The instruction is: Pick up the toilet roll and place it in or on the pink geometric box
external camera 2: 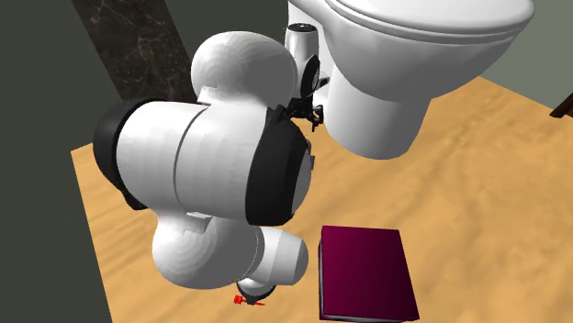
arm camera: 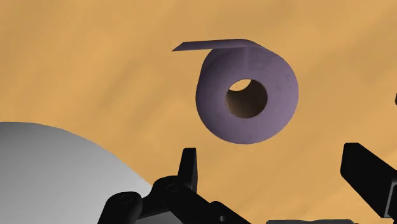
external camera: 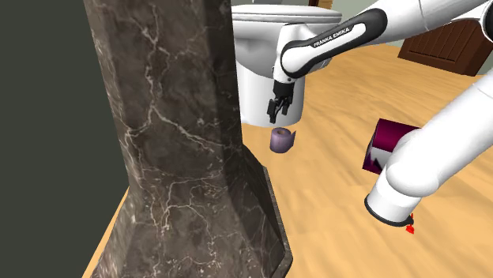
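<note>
Since my jaws are spread wide with nothing between them, hanging just above the toilet roll [arm camera: 247,97], the actual grab hasn't happened yet. The roll is a mauve one, standing on its end on the wooden floor [external camera: 332,205], close to the base of the white toilet [external camera: 257,71], with a loose flap of paper sticking out. The dark magenta box [external camera 2: 363,271] lies flat on the floor well apart from it, partly hidden behind my own arm in the shoulder view.

What worries me: in the wrist view the roll sits nearer one finger than the other, so I reckon that finger touches first on the way down and nudges it. It's on its flat end, so it'd probably just slide or tip. The toilet base is also right beside my hand, and a sloppy descent could clip it. And that flap might snag or unwind once I lift.
</note>
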`<state>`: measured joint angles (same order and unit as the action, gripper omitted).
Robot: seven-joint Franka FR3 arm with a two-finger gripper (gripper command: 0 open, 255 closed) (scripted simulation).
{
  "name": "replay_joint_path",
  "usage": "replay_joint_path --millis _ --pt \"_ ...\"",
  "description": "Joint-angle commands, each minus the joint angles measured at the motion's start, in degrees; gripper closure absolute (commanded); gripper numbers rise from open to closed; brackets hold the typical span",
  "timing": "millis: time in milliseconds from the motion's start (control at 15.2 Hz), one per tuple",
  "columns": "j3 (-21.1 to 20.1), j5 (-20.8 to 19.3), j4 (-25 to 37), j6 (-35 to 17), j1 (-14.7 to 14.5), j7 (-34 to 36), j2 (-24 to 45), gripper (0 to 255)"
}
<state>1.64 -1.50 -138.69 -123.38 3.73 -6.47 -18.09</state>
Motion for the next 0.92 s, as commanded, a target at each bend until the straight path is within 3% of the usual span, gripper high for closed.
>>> replay_joint_path --millis 0,528,858 --pt "0.2 0.1 -0.5 -3.0 0.1 -0.2 3.7 0" --pt "0.5 0.2 -2.8 -9.9 0.2 -0.5 8.7 0" --pt "0.5 0.2 -3.0 -10.4 0.2 -0.5 9.0 0"
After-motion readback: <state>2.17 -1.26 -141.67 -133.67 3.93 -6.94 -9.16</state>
